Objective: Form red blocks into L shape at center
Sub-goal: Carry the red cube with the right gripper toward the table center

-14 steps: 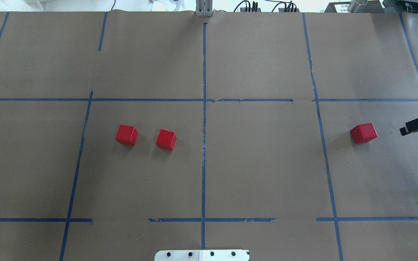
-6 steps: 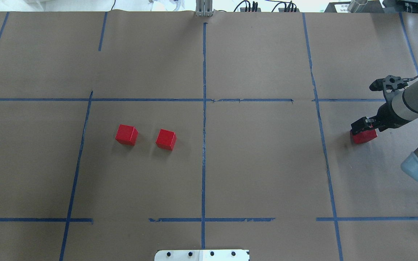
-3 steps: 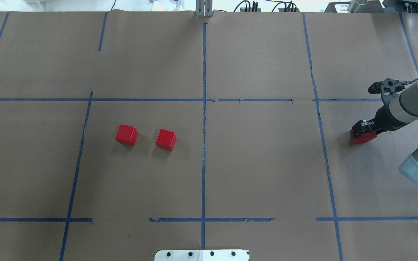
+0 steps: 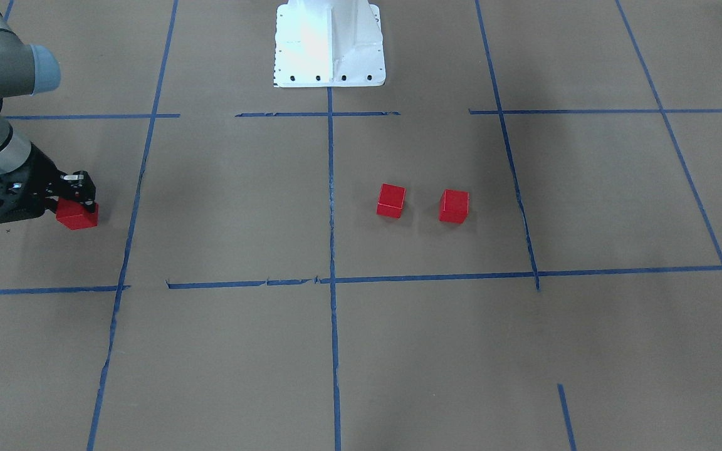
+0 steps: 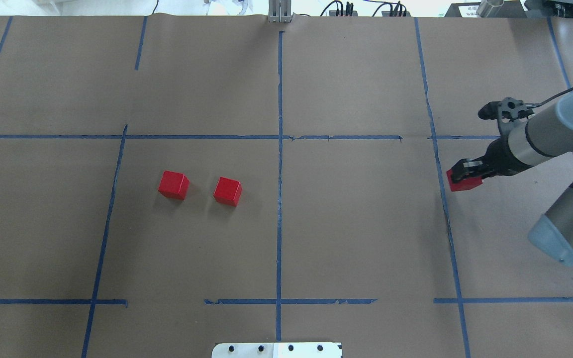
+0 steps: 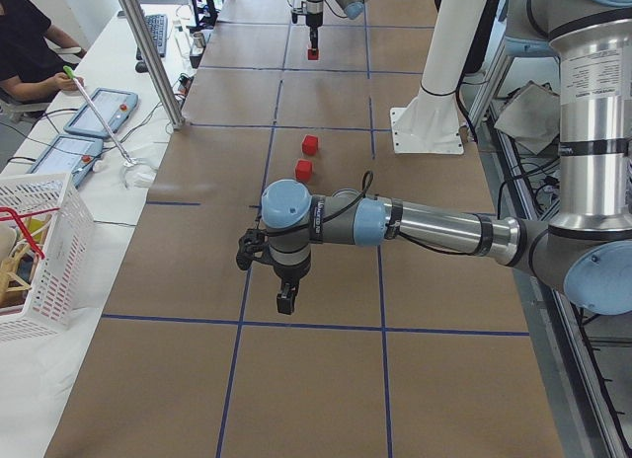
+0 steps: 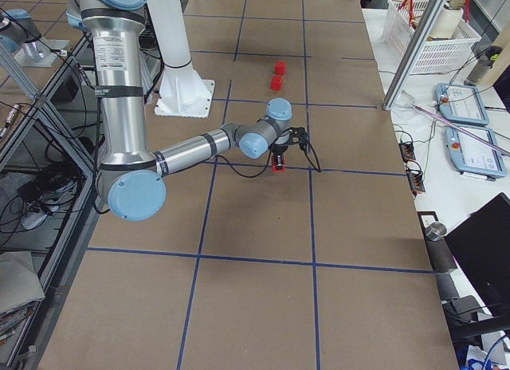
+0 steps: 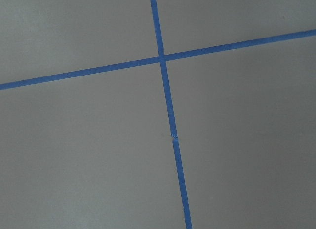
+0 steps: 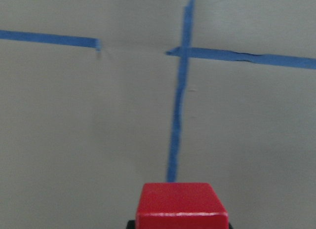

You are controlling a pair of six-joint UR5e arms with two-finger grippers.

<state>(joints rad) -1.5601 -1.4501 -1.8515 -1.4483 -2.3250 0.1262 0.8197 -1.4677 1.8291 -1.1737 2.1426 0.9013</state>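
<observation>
Three red blocks [image 5: 228, 191] show on the brown-papered bench [image 5: 356, 238]. Two of them rest free, side by side with a gap between them, in the cell just to the robot's left of the centre tape line [image 5: 279, 199]: the inner block [image 4: 391, 201] is near that line, and the outer block [image 5: 173, 185] is a little further out. Neither is touched by anything. The third block [image 5: 463, 186] is well apart from the pair, on the robot's right, at the edge of the next blue tape line [image 5: 440, 164]. It is clamped between the fingers of the right tool [image 5: 467, 172], which comes down on it from above. In the right wrist view the third block's top face fills the bottom centre, with dark fingertips just showing at its lower corners and a tape crossing ahead of it. This block is raised off the paper. The right arm [image 5: 545, 139] reaches in from the bench's right edge. The left arm [image 6: 425, 226] stretches high over the near end of the bench in the left side view, and its left tool [image 6: 284, 302] points down close to a tape line, far from all the blocks. Whether its fingers are apart or together cannot be told; its wrist camera shows only paper and crossed tape.
</observation>
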